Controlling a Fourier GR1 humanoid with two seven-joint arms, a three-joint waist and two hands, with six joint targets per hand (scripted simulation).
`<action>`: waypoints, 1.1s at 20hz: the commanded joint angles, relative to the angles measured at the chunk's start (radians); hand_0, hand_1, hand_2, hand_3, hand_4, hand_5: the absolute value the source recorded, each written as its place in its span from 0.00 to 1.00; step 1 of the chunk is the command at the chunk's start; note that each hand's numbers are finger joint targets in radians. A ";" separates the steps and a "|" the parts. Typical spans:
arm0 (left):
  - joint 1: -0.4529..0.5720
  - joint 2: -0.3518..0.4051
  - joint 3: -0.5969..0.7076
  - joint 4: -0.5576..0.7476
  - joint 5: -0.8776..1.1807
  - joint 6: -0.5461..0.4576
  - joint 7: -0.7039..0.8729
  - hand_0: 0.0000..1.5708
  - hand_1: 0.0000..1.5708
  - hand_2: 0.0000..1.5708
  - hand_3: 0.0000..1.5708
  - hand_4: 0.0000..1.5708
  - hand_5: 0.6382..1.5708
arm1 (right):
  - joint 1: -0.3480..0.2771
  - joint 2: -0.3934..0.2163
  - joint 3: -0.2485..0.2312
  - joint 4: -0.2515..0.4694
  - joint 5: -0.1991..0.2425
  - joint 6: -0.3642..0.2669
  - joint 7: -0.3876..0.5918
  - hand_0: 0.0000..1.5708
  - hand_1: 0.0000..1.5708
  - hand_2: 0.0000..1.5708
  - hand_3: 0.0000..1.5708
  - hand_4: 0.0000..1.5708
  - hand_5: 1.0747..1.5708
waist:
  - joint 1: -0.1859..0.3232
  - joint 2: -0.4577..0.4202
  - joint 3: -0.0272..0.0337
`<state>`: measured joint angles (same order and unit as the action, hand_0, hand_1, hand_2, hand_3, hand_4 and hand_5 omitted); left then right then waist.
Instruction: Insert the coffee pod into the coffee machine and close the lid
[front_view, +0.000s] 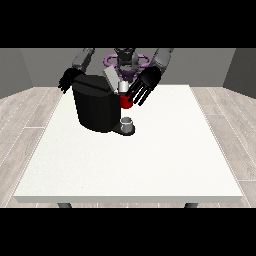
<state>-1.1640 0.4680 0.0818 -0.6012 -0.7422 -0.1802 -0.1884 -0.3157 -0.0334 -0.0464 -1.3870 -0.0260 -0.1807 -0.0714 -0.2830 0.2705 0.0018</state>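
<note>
Elevated front view facing robot (125, 62)

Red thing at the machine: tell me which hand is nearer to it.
Left, the hand at the view's right: it hangs just above and right of the red thing at the machine. The hand at the view's left sits beyond the coffee machine.

Under my hands spreads a large white bench (150, 165); beyond them, around it, pale wood-plank floor (230, 115) meets grey walls (30, 65).
</note>
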 joint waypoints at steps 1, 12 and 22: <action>-0.030 0.041 0.005 0.013 -0.010 -0.035 -0.004 0.00 0.00 0.00 0.00 0.00 1.00 | -0.037 -0.044 -0.040 0.003 -0.032 0.032 0.018 0.00 0.00 0.00 0.00 0.22 1.00 | -0.012 0.027 -0.0015; 0.022 -0.054 -0.019 -0.023 -0.027 -0.042 0.046 0.00 0.00 0.00 0.00 0.00 1.00 | 0.013 0.014 -0.017 0.058 -0.006 -0.026 0.020 0.00 0.00 0.00 0.00 0.23 1.00 | 0.051 -0.097 -0.0017; 0.199 -0.206 0.125 -0.068 0.177 -0.044 0.033 0.00 0.00 0.00 0.00 0.00 1.00 | 0.141 -0.030 -0.102 0.120 -0.050 -0.010 -0.030 0.00 0.00 0.00 0.00 0.27 1.00 | 0.199 -0.290 -0.0022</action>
<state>-1.0254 0.3236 0.1415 -0.6585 -0.6547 -0.2203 -0.1527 -0.2037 -0.0515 -0.1192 -1.2873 -0.0703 -0.1743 -0.1091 -0.1499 0.0536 0.0000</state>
